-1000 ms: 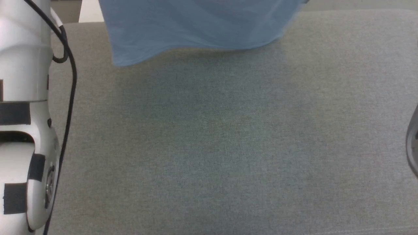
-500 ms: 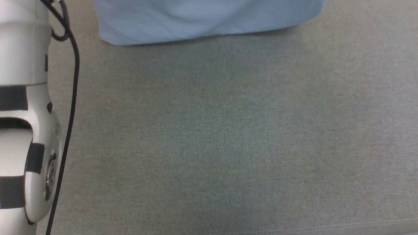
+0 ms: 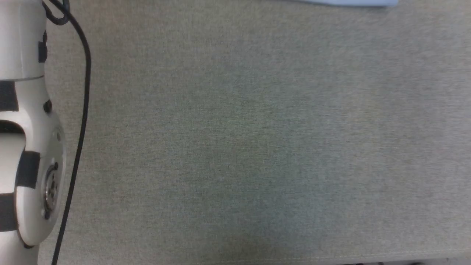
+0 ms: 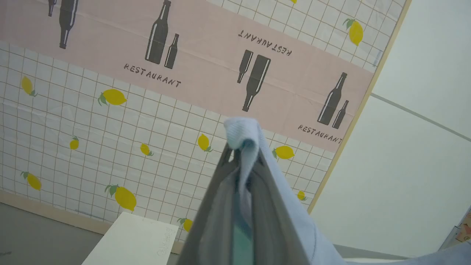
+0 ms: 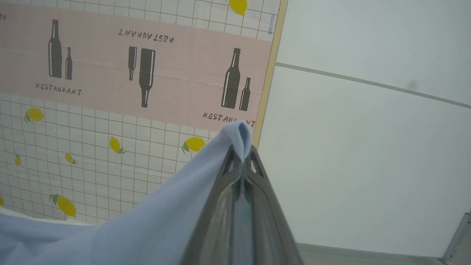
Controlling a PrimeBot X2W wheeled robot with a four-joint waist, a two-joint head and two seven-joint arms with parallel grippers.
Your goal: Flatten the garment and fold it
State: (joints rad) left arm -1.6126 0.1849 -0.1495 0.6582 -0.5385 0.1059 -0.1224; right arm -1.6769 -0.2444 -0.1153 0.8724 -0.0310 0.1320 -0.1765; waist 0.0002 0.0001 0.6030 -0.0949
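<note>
The garment, soft knitted light blue cloth, was clamped at a rounded fold in the left pincer and at another in the right pincer, before a lemon-printed checked wall sheet. Its pale edge was seen at the far side of the grey woven table.
</note>
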